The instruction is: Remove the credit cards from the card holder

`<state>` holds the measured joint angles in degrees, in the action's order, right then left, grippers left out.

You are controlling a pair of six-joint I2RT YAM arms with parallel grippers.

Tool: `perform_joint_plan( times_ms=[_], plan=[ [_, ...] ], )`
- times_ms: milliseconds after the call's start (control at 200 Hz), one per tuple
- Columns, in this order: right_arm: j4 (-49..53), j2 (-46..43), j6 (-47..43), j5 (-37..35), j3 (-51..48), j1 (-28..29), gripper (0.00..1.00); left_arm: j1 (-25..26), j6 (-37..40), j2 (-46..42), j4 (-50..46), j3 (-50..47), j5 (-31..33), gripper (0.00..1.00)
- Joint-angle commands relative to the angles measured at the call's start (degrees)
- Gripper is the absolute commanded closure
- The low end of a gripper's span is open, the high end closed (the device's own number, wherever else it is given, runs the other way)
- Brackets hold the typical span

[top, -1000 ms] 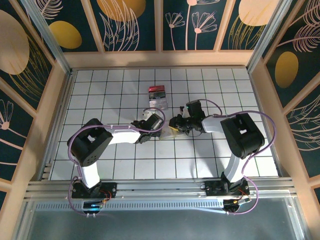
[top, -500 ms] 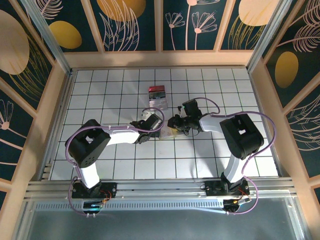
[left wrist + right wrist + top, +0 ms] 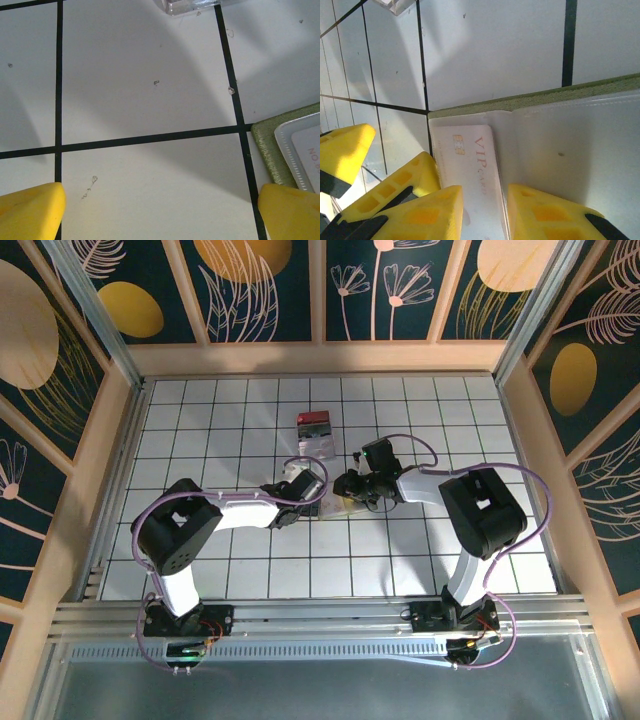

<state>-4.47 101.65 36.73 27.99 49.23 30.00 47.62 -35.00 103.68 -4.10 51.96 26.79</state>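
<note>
top: overhead, looks down on table [image 3: 400,550] | wrists: close, downward | shared: card holder [image 3: 267,150] edge

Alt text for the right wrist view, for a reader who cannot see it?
The right gripper, its yellow fingers slightly parted, sits over a thin pale rectangular card printed VIP CARD, which lies in a clear pocket of the open olive-green folding card holder. The white tiled table with black grid lines lies beyond.

white arms [image 3: 235,512] with black joints, looping purple cables [image 3: 545,505], chunky yellow claw fingers [image 3: 545,210].
</note>
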Motion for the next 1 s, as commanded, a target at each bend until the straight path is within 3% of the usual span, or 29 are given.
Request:
perform_joint_plan(
  times_ms=[0, 185, 405, 541, 996],
  plan=[
    [0.44, 0.86, -0.27, 2.52, 0.49, 0.50, 0.70, -0.23, -0.34, 2.13, -1.15, 0.15, -0.93, 0.01],
    [1.09, 1.44, -0.68, 3.01, 0.87, 0.32, 0.71, -0.20, 0.02, 2.65, -1.34, 0.50, -0.86, 0.01],
    [10.40, 1.19, -3.28, -8.70, 3.76, 1.03, 0.69, -0.15, -0.15, 2.76, -1.84, 0.81, 0.02, 0.01],
    [13.33, 1.77, -4.23, -12.15, 5.32, 3.37, 0.69, -0.16, -0.35, 3.02, -1.88, 0.78, -0.15, 0.01],
    [3.55, 1.45, -2.20, 0.01, 3.30, 4.20, 0.69, -0.15, -0.37, 3.40, -0.87, 0.86, -1.28, 0.01]
  ],
)
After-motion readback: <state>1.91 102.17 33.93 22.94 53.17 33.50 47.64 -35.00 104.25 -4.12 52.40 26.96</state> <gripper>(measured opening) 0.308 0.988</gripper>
